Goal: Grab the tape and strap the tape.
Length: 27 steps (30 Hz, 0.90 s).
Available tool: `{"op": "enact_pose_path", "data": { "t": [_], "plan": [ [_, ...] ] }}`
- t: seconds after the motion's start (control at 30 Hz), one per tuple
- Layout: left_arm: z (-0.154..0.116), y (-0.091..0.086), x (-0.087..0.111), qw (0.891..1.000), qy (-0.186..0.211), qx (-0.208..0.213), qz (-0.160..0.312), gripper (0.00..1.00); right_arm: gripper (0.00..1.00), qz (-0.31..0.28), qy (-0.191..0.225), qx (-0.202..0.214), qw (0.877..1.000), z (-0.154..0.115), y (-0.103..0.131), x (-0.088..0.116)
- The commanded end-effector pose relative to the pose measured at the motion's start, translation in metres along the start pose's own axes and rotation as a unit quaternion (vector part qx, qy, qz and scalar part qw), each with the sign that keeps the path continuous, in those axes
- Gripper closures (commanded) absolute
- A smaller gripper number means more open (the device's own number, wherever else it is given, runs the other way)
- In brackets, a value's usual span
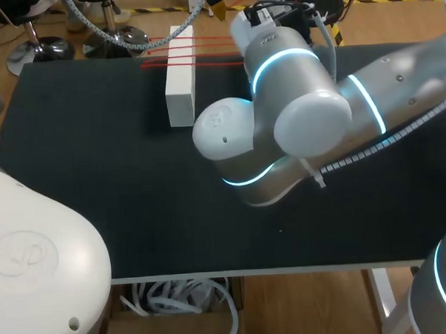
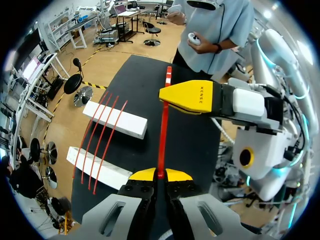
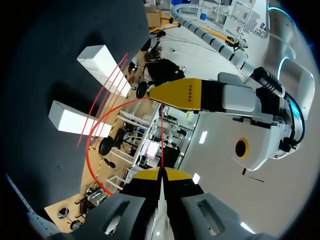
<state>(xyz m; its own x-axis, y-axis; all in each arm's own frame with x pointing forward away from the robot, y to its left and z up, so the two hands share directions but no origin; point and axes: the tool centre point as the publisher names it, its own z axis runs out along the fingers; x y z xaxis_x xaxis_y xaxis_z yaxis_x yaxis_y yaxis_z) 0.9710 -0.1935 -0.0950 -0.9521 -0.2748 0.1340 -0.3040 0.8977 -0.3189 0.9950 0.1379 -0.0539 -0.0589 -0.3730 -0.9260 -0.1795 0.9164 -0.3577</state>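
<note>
Two end effectors are sharing one red tape (image 2: 162, 140), which is running straight between them above the table (image 1: 98, 180). Starting at the left, the left end effector (image 2: 160, 175) is clenching the tape's near end, its yellow tips pressing together on it. Just beside that line, two white blocks (image 2: 115, 119) are lying side by side, with four red strips (image 2: 101, 136) already crossing both. Further right, the right end effector (image 3: 161, 175) is likewise gripping the tape between closed tips. In its wrist view a further stretch of tape is bowing out in a wide curve toward the blocks.

The step in hand is probably bringing this tape over as a fifth strap. Doing that well is likely calling for both arms travelling sideways together, so the pull is staying even and the tape is neither sagging nor slipping out of a grip. It should be arriving parallel to the four strips, flat rather than twisted, and coming down level across both blocks at once. The bowed stretch is worth watching, since it could be catching on the strips already laid.
</note>
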Motion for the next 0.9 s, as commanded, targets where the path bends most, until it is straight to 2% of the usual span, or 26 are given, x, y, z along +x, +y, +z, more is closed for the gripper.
{"op": "enact_pose_path", "data": {
  "t": [0.03, 0.9],
  "plan": [
    [-0.0005, -0.0004, 0.0003, 1.0, 0.0, -0.001, 0.0, 1.0, 1.0, -0.003, 0.002, -0.007, 1.0, -0.002, -0.0058, -0.0011],
    [-0.0005, -0.0004, 0.0003, 1.0, 0.0, -0.001, 0.0, 1.0, 1.0, -0.004, 0.008, 0.0, 1.0, -0.0033, 0.0034, -0.0032]
  ]
}}
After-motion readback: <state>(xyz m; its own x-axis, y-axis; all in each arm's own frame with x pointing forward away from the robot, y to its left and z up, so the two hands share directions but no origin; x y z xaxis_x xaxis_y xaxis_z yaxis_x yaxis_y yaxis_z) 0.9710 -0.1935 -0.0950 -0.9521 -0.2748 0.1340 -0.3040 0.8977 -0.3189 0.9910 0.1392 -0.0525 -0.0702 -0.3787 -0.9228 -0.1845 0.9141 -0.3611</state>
